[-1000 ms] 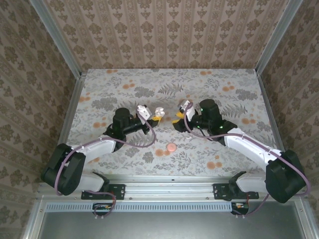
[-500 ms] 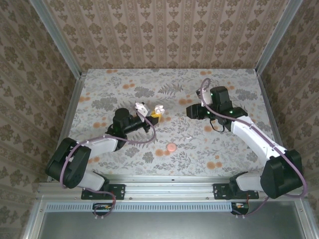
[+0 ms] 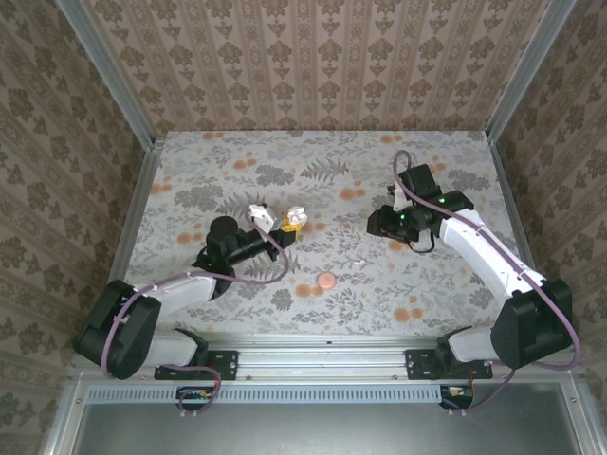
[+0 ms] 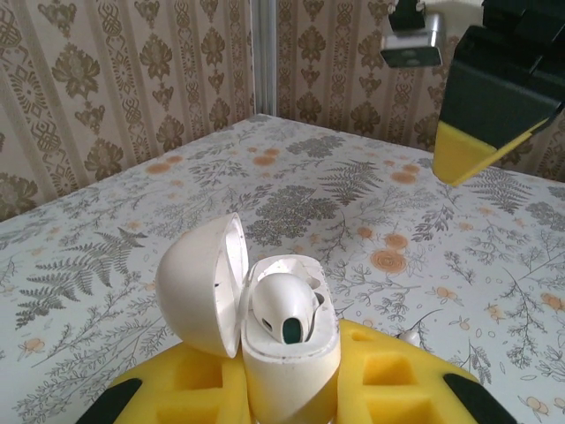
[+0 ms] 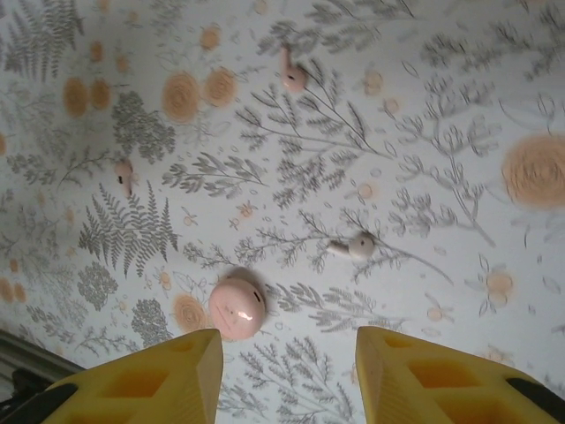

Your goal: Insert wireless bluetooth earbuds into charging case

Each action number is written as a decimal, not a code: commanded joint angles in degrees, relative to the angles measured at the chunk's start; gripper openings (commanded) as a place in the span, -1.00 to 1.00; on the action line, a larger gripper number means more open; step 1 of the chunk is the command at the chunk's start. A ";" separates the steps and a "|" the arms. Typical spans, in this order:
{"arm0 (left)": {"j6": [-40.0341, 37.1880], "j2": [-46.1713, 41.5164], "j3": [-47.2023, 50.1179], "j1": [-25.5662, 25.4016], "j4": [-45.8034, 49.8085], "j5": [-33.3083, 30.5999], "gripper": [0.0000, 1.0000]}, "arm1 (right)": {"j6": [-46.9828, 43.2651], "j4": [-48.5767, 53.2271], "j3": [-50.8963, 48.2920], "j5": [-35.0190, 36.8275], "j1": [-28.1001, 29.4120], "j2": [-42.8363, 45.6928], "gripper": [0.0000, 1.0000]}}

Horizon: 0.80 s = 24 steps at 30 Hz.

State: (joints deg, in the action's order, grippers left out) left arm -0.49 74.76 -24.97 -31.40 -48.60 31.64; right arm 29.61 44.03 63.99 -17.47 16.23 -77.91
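Observation:
My left gripper [image 3: 287,221] [image 4: 287,393] is shut on a white charging case [image 4: 291,340] [image 3: 298,217], held upright with its lid [image 4: 199,283] swung open. One white earbud [image 4: 284,307] sits in the case. A second whitish earbud [image 5: 357,245] [image 3: 360,261] lies loose on the table. My right gripper [image 5: 291,349] [image 3: 381,222] hovers open above the table, right of the held case, with nothing between its yellow fingers [image 5: 177,375]. One of its fingers [image 4: 481,115] hangs at the top right of the left wrist view.
A closed round pink case [image 5: 237,306] [image 3: 326,280] lies near the front middle of the flowered table [image 3: 436,275]. Two small pink earbuds [image 5: 294,78] [image 5: 124,175] lie farther off. Patterned walls [image 3: 313,66] enclose the table on three sides.
My right gripper has pulled away to the right from the held case, and its jaws have narrowed a little. The left arm has shifted slightly left, still gripping the case.

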 commanded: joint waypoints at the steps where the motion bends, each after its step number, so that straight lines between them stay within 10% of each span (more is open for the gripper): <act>1: -1.63 -0.86 1.15 0.20 1.77 -0.90 -0.73 | 8.74 4.72 -2.11 3.30 0.08 1.28 -0.12; 24: -0.74 -3.07 6.34 1.51 -0.87 -7.58 -0.72 | 57.28 -2.03 -2.80 12.52 9.32 -10.29 -0.06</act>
State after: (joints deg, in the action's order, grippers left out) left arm -1.04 73.91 -19.07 -30.26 -47.57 24.10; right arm 77.19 41.43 58.83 -8.91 24.01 -86.76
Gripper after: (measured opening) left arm 0.194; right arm 0.475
